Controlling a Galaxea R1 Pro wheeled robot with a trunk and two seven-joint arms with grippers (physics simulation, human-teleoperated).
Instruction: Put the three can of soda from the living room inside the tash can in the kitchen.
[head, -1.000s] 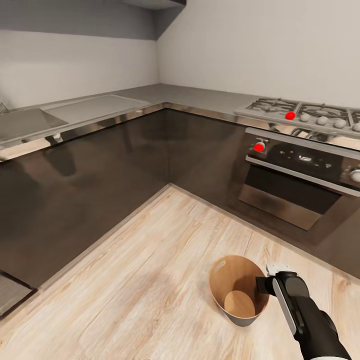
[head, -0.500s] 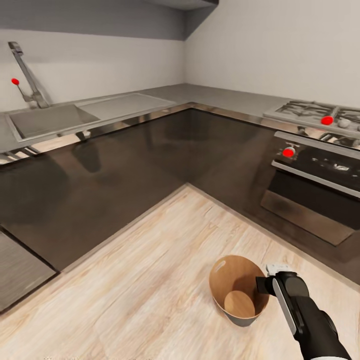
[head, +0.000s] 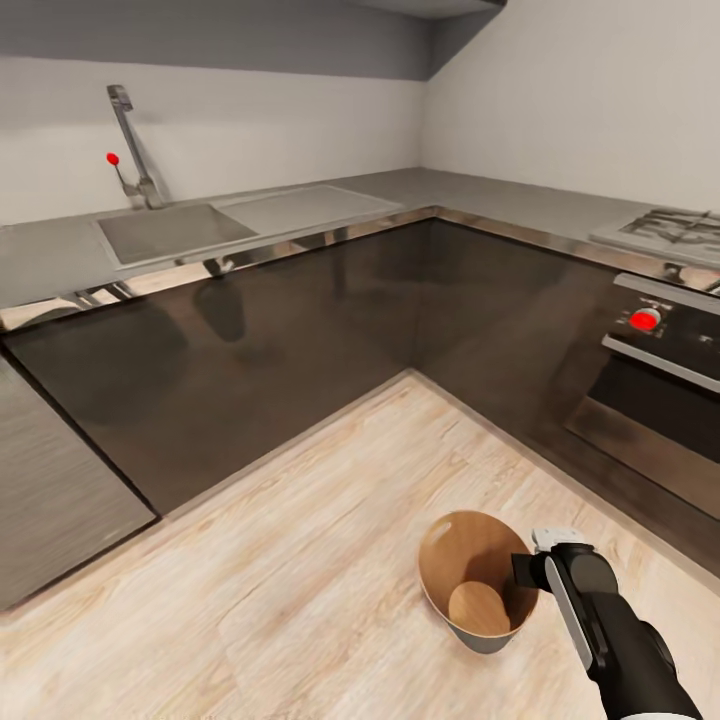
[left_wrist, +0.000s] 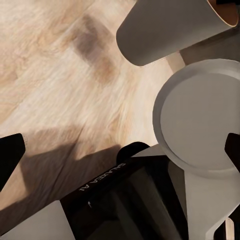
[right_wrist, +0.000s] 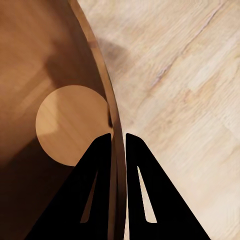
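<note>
Kitchen corner, wood floor (head: 300, 560): tash can (head: 475, 580) held up off the floor near the oven (head: 650, 390), its bottom showing no can inside. Right gripper (right_wrist: 117, 145) is pinching the bin's rim. Left gripper's opening: wide. Judging: all three soda cans are remaining to deliver.

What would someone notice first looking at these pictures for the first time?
Probably the round bin held above the light wood floor, empty inside, with the right gripper pinched on its rim, one finger inside the wall and one outside. Behind it, glossy dark cabinets wrap a corner under a steel counter, with a sink and tall tap on the left and an oven on the right.
</note>
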